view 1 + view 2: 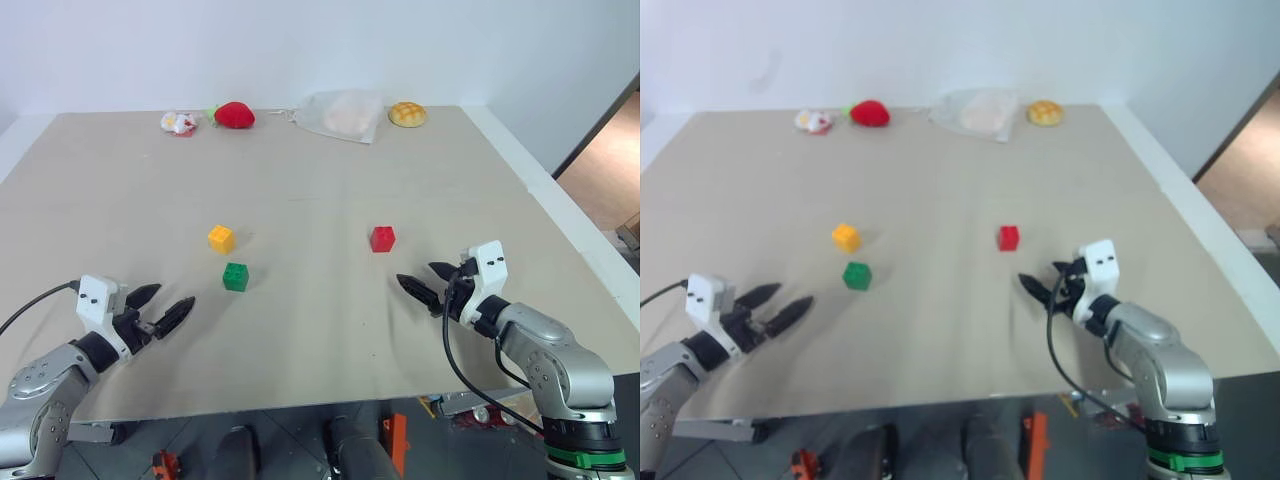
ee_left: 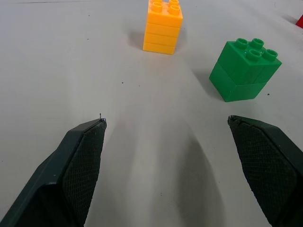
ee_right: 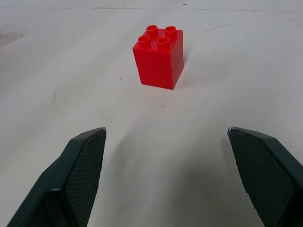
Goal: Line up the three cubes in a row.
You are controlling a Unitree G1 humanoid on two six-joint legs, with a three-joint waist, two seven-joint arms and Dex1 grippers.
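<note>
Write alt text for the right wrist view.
A red cube, studs up, stands alone on the pale table, ahead of the open right gripper. Its two black fingers rise wide apart, touching nothing.

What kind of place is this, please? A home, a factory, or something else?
Probably a robot test room or lab, not a home. A large bare beige table stands against a plain white wall, with a few small items on it, among them building-block cubes and a plush strawberry.
</note>
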